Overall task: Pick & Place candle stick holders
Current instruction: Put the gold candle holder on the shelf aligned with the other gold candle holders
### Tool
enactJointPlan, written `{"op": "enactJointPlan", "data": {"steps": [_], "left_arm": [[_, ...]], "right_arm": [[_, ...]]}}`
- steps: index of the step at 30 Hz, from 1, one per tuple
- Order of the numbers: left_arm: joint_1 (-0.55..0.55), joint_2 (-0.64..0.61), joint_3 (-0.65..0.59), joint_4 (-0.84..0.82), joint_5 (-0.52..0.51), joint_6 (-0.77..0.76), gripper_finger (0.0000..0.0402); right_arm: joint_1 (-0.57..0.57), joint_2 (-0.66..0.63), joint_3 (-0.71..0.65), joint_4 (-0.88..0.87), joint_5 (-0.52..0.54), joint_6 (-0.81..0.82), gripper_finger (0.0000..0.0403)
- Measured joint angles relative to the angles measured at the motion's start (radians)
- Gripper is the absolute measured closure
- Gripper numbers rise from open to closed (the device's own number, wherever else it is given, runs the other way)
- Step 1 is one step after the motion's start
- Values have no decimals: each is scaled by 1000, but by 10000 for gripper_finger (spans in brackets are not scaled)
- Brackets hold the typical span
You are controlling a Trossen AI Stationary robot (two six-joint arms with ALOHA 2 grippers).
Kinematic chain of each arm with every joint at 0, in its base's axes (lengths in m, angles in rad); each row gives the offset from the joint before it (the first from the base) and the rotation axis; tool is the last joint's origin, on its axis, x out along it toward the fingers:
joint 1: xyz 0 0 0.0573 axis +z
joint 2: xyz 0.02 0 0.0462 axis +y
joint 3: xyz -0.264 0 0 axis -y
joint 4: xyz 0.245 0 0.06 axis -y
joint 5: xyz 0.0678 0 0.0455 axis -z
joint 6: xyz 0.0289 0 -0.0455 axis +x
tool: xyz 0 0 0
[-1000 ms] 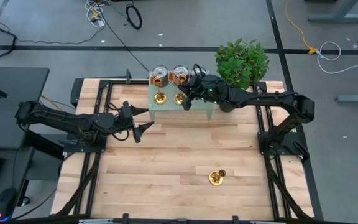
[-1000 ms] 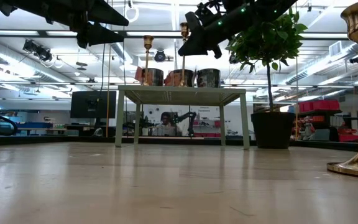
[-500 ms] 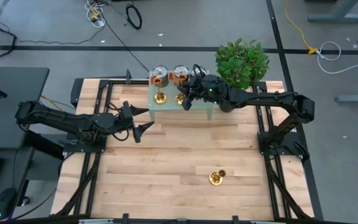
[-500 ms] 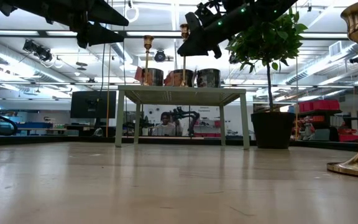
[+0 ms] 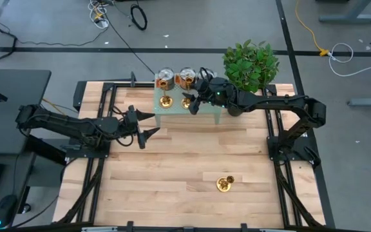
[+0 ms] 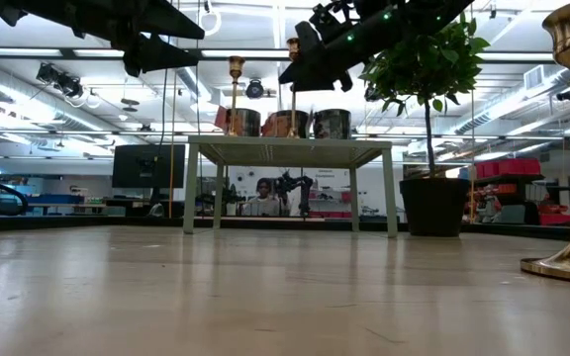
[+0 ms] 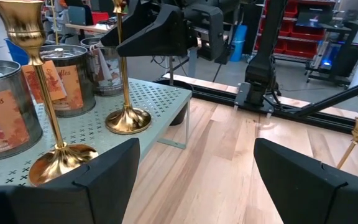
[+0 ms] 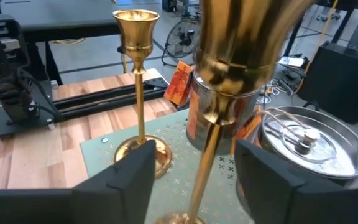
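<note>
Three candlesticks (image 5: pixel 165 101) (image 5: pixel 187 101) (image 5: pixel 225 184) (gold), three tins (image 5: pixel 165 78) (image 5: pixel 187 77) (image 6: pixel 331 124).

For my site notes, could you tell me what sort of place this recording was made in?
Probably a robotics lab or workshop: a wooden table in a black frame, loose cables on the grey floor, and red storage bins with more equipment behind.

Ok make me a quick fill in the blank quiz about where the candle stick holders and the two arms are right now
1. ____ candle stick holders stand on the small green shelf.
2. The third candle stick holder stands on the ____ table.
3. The right gripper has its fingers around a candle stick holder on the ____.
4. The left gripper holds ____.

Missing words: two; wooden; shelf; nothing
</note>
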Motion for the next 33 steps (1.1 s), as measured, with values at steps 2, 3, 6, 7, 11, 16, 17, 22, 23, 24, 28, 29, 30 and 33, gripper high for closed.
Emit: {"op": "enactJointPlan", "data": {"steps": [2, 3, 6, 7, 11, 16, 17, 22, 23, 24, 28, 29, 30, 33], "left_arm": [[0, 0, 0, 0, 0, 0, 74], [0, 0, 0, 0, 0, 0, 74], [0, 0, 0, 0, 0, 0, 74], [0, 0, 0, 0, 0, 0, 74], [0, 0, 0, 0, 1, 0, 74], [0, 0, 0, -1, 3, -9, 74], [0, 0, 0, -2, 3, -16, 74], [0, 0, 0, -5, 2, -25, 74], [0, 0, 0, -6, 2, -25, 74], [0, 0, 0, -8, 2, -26, 74], [0, 0, 0, -19, 2, -26, 74], [0, 0, 0, -21, 2, -26, 74], [0, 0, 0, -21, 1, -26, 74], [0, 0, 0, -21, 1, -26, 74]], "right_arm": [[0, 0, 0, -1, 10, -1, 169], [0, 0, 0, -1, 16, -2, 156], [5, -1, 0, -10, 34, -10, 124], [7, -3, 0, -18, 35, -16, 115], [23, -9, -1, -46, 35, -34, 92], [64, -44, -1, -99, 123, -69, 86], [75, -57, -1, -120, 151, -76, 85], [149, -140, -1, -247, 254, -76, 85], [168, -159, -1, -287, 258, -59, 85], [190, -179, -1, -334, 259, -37, 85], [309, -252, -1, -570, 222, 80, 85], [344, -267, -1, -619, 194, 112, 85], [379, -280, -1, -655, 164, 146, 85], [491, -314, -1, -740, 82, 247, 85]]}}
